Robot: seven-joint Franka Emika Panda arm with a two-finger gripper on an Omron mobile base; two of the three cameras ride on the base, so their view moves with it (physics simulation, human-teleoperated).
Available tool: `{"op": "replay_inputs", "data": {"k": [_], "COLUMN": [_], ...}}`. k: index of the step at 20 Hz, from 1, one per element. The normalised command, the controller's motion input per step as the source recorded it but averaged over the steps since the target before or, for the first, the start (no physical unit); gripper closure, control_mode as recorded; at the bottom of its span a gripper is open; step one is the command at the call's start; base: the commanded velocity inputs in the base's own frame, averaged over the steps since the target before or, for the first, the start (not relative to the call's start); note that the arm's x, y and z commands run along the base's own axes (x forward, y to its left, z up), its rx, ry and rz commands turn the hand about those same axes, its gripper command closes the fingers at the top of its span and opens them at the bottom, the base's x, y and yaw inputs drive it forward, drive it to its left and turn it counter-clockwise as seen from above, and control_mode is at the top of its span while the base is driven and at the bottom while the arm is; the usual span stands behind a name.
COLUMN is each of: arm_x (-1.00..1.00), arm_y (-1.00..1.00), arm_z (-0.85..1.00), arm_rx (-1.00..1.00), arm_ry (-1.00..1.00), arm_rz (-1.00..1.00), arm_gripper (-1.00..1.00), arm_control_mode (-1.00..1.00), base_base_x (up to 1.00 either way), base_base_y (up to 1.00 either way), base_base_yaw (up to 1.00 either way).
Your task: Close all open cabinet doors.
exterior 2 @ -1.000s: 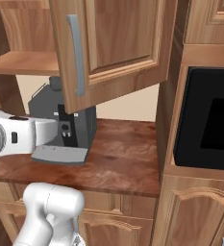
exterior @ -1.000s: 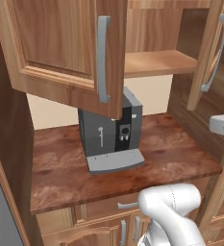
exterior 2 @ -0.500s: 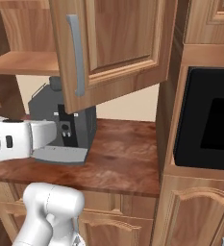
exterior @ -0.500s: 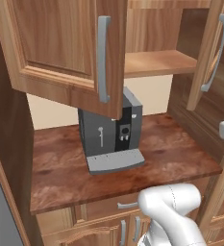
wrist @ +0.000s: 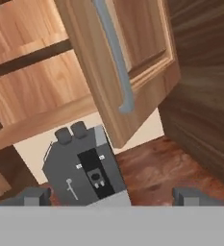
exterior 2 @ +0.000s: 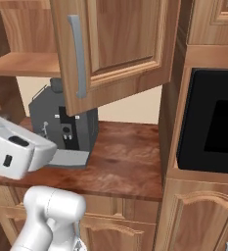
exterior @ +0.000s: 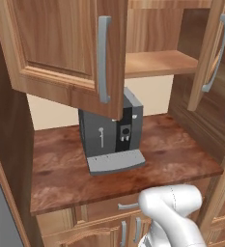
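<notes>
Right now your gripper (wrist: 111, 196) has its fingers spread wide with nothing between them. Up and ahead of it hangs an open cabinet door (wrist: 128, 62), bar handle (wrist: 114, 53) facing you; below that stands the coffee machine (wrist: 84, 173). I'd raise the hand to clear the machine, lay a finger flat on the panel beside the handle, and push along the hinge's arc. Farther off, a second door (exterior: 211, 53) also stands open.

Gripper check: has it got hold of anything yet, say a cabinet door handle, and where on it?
Nothing is held. In the hand view the gripper is open, its fingertips wide apart and short of the open cabinet door and its handle.
</notes>
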Motion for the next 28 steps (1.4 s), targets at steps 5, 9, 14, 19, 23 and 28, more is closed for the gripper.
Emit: {"op": "replay_inputs", "data": {"k": [5, 9, 14, 19, 23, 28], "arm_x": [0.0, 0.0, 0.0, 0.0, -0.03, -0.02], "arm_y": [0.0, 0.0, -0.09, -0.38, -0.35, 0.0], "arm_z": [-0.07, -0.03, 0.0, 0.0, -0.02, -0.14], "arm_rx": [0.57, 0.56, 0.54, 0.49, 0.26, 0.02], "arm_ry": [0.0, 0.02, 0.07, 0.11, -0.02, -0.31], "arm_rz": [-0.24, -0.25, -0.24, -0.19, -0.07, 0.0], "arm_gripper": [-1.0, -1.0, -1.0, -1.0, -1.0, -1.0], "arm_control_mode": [-1.0, -1.0, -1.0, -1.0, -1.0, -1.0], "base_base_x": [0.0, 0.0, 0.0, 0.0, 0.0, 0.0], "base_base_y": [0.0, 0.0, 0.0, 0.0, 0.0, 0.0], "base_base_yaw": [0.0, 0.0, 0.0, 0.0, 0.0, 0.0]}}
